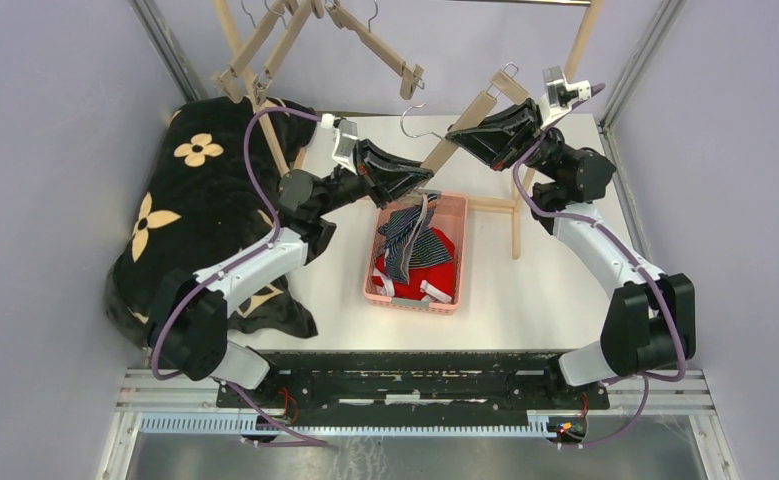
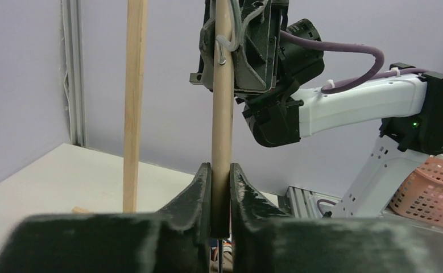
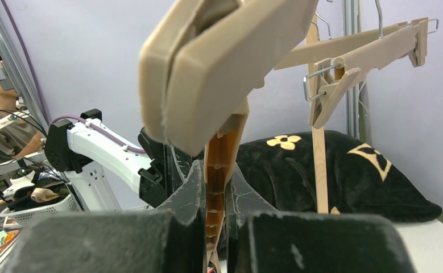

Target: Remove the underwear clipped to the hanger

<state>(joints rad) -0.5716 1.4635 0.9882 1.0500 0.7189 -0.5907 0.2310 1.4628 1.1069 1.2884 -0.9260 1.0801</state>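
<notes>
A beige clip hanger (image 1: 475,112) hangs slanted over the table. My left gripper (image 1: 427,180) is shut on its lower end, and the left wrist view shows the jaws (image 2: 222,170) tight on the bar (image 2: 222,114). My right gripper (image 1: 455,135) is shut on the bar higher up (image 3: 216,170), with a closed clip (image 3: 219,68) just in front. Red briefs (image 1: 437,255) and dark blue striped boxers (image 1: 403,238) lie in the pink basket (image 1: 455,300). A pale striped cloth (image 1: 427,208) reaches up under my left gripper. I cannot tell if it is clipped.
A black blanket with tan flowers (image 1: 205,200) covers the table's left side. A wooden rack (image 1: 515,215) stands at the back with more clip hangers (image 1: 385,50) on it. They also show in the right wrist view (image 3: 367,51). Another basket shows in the left wrist view (image 2: 435,187).
</notes>
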